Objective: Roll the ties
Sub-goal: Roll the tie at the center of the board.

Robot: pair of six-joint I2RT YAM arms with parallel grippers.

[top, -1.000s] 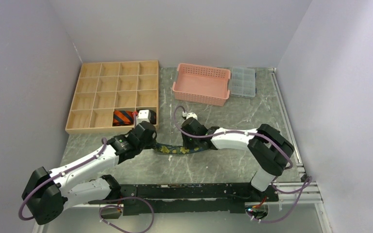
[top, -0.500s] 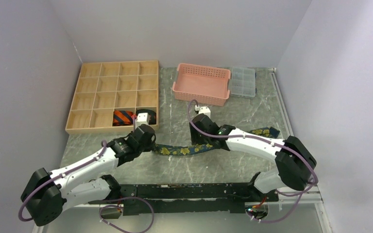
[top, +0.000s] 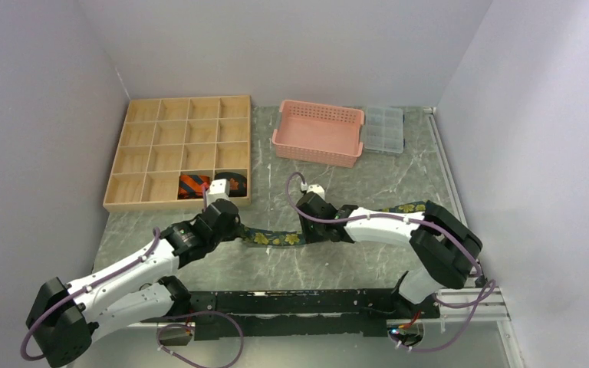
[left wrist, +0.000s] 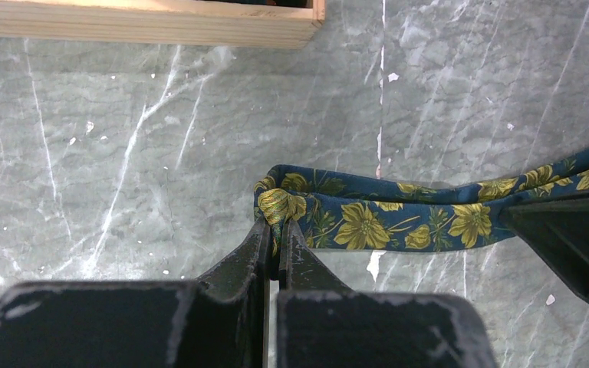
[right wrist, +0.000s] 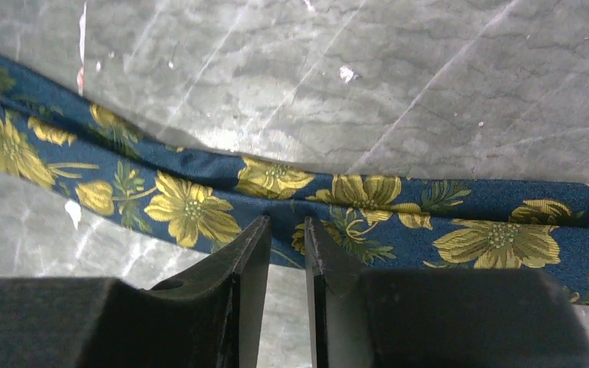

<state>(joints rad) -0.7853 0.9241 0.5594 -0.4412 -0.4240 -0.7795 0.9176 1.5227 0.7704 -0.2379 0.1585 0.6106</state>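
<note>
Rolling tightly needs the left gripper point(left wrist: 276, 230), clamped on the folded end of the floral tie point(left wrist: 376, 224) at its tips, to twist evenly. The right gripper point(right wrist: 285, 226) has its jaws narrowly apart at the strip's near edge; I cannot tell whether it grips.

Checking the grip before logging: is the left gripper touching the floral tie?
Touching. The left wrist view shows the left gripper pinched shut on the folded end of the floral tie.

The white-and-black left arm point(top: 123, 268) is drawing back slightly, its black two-finger left tool point(left wrist: 278, 230) pinching tight, while the right arm point(top: 380, 222) is folding inward, the right tool point(right wrist: 286, 226) standing narrowly parted.
</note>
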